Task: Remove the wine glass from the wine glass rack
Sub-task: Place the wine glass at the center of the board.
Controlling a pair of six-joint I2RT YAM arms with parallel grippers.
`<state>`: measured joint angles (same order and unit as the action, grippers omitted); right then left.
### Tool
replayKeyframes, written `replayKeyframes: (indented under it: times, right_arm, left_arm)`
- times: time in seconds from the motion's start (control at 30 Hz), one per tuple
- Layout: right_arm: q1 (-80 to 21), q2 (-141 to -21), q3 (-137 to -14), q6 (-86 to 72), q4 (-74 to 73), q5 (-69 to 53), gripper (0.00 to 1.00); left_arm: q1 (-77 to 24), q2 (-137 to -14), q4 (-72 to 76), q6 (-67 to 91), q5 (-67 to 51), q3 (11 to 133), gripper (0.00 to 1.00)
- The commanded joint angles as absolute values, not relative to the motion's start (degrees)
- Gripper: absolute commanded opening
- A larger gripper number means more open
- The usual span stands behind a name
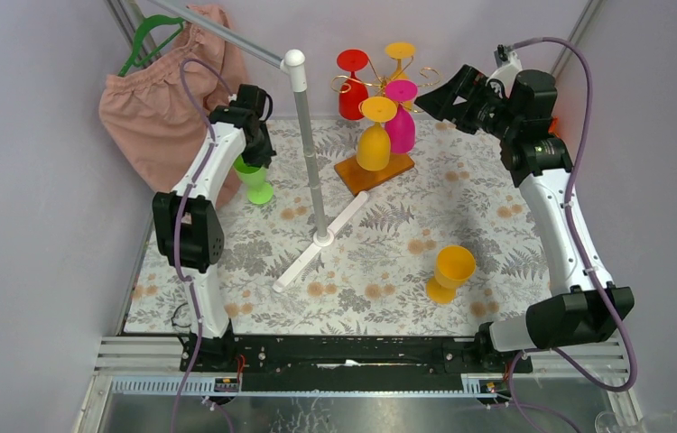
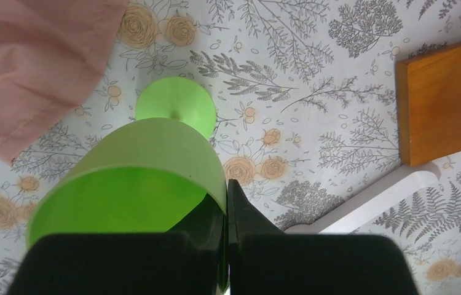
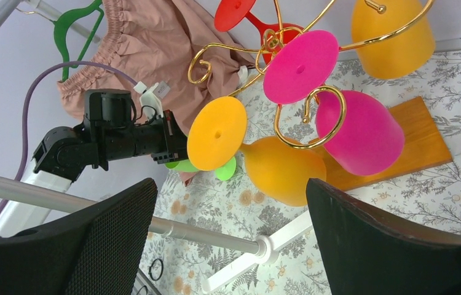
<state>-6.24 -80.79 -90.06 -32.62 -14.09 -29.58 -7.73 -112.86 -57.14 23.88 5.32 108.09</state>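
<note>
1. The floral-patterned worktop [image 1: 227, 280] fills the overhead view. A dusty-pink cloth garment [image 1: 150, 99] on a green hanger [image 1: 150, 36] hangs at its 10 o'clock corner, and a tall white-and-grey pole stand [image 1: 310, 153] rises near the centre
2. The wine glass rack [image 3: 269, 42] is thin gold wire with curled scroll arms. It is fixed to a flat orange-brown wooden base [image 1: 389, 170] and stands at 12 o'clock on the worktop, at 2 o'clock from the pole stand's foot
3. Four glasses hang upside down from the scrolls by their feet. The red wine glass [image 1: 353, 90] is at 10 o'clock of the post and the yellow wine glass [image 1: 399, 54] at 12. The magenta wine glass [image 1: 399, 126] and orange-yellow wine glass [image 1: 373, 144] hang close together toward 6
4. A yellow goblet [image 1: 450, 271] stands upright at 4 o'clock on the worktop
5. The right end effector [image 1: 443, 95] hovers at 3 o'clock of the rack, spread wide and empty, facing the magenta and orange-yellow glasses. This looks like the approach step, though its target is unclear. Next, the fingers should straddle a bowl or stem and close, then slide the foot out through the scroll's open end; a straight pull would likely snag the wire
6. The left end effector [image 2: 227, 233], at 9 o'clock, is clamped on the rim of a lime-green wine glass [image 2: 136, 184] whose foot appears to rest on the worktop
</note>
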Motion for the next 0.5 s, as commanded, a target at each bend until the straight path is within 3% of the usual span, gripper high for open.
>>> replayKeyframes:
  times: [0.0,0.13,0.3,0.4,0.47]
  right_arm:
    - [-5.95,-80.19,-88.66,-32.54,-8.42,-31.46,1.0]
    - [-5.98,-80.29,-86.21,-35.79,-4.87,-33.28,0.98]
    - [-5.89,-79.81,-85.43,-37.18,-3.92,-34.08,0.9]
    - [-5.6,-79.93,-85.73,-37.13,-4.59,-33.06,0.87]
    - [-5.37,-80.3,-85.94,-37.45,-4.98,-32.78,0.85]
  left_arm:
    - [-6.91,-115.22,-52.23,24.96,4.57,107.33,0.0]
    - [-6.3,-116.79,-51.54,24.9,3.9,106.93,0.0]
    - [-5.73,-117.88,-50.69,24.96,3.72,106.0,0.01]
    - [-5.55,-117.95,-49.61,24.91,2.88,104.7,0.11]
    - [-5.51,-118.16,-49.48,24.87,2.37,104.23,0.23]
